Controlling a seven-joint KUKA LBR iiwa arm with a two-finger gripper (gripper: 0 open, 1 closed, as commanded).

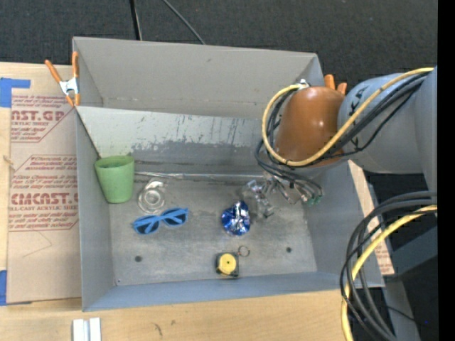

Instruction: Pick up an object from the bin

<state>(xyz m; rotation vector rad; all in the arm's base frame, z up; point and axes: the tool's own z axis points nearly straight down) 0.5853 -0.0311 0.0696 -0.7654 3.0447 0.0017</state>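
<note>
My gripper [261, 199] hangs low in the right half of the bin, under the orange wrist cover. Just below and left of it lies a crumpled blue and white foil wrapper [236, 219], close to the fingertips but apart from them. A small yellow tape measure [227, 263] lies near the front wall, with a little metal ring [244, 251] beside it. Nothing shows between the fingers.
A green plastic cup [115, 178] stands at the left wall. Next to it sits a clear glass lid or small jar [151, 195], and blue sunglasses [161, 220] lie in front of that. The arm and its cables cover the bin's right side.
</note>
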